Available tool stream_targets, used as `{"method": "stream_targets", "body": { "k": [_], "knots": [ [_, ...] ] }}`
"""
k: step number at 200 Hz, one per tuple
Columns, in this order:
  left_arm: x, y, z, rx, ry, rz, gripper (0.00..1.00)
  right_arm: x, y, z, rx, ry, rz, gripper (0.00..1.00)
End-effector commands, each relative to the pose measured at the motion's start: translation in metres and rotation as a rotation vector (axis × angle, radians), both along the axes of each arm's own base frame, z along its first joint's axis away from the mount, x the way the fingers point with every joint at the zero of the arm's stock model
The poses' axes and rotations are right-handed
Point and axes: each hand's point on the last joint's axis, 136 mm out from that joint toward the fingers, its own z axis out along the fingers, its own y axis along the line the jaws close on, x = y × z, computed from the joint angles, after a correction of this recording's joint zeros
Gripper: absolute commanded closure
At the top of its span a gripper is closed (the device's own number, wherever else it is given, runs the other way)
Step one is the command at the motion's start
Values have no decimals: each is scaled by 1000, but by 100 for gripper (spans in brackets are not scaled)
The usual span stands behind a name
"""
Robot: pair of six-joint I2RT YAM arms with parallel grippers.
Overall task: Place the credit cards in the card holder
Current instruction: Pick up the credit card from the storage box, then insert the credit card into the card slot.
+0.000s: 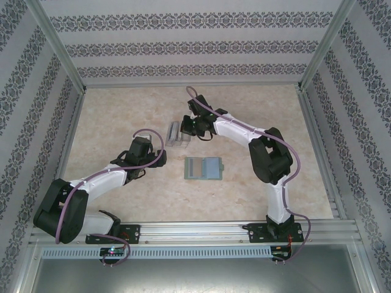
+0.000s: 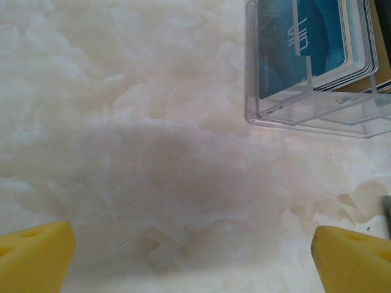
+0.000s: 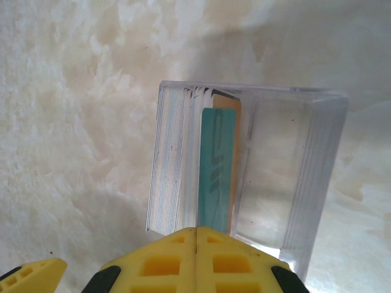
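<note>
Grasp stage, at the clear rack (image 3: 305, 183). Right gripper (image 3: 195, 259) poised directly over the rack's near end, yellow pads pressed flat together, no gap visible, seam in line with the near edge of the teal card (image 3: 217, 165). Edge caught between the pads or merely beside them: cannot tell. Teal card upright in the rack, backed by an orange card (image 3: 236, 159), just right of a tight stack of cards (image 3: 168, 159).

Left gripper (image 2: 192, 262) low over the table (image 1: 110, 201), fingers spread wide, holding nothing, rack just far-right of it.

Card holder (image 1: 203, 168) lying open and flat on the table, on the near side of the rack, between the two arms, apart from both grippers.

Hazards, judged from here:
- Thin, slick plastic, so likely to slip or pivot in the pads during the lift.
- Neighbouring card dragged up by friction.
- Light rack tipped or hauled along by a card binding in its slot.
- Soft holder unpinned, liable to slide away under a pushed card.
</note>
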Motion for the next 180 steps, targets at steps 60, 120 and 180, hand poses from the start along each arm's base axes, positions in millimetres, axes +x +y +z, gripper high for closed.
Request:
{"method": "stream_targets", "body": {
  "k": [60, 120, 180],
  "knots": [
    [2, -2, 4, 11, 17, -7, 0, -23, -41, 42, -27, -108, -39, 100],
    [1, -9, 4, -22, 15, -28, 0, -76, -99, 50, 66, -93, -34, 100],
    [1, -19, 6, -70, -6, -68, 0, -142, -135, 30, 157, -102, 117, 100]
  ]
}}
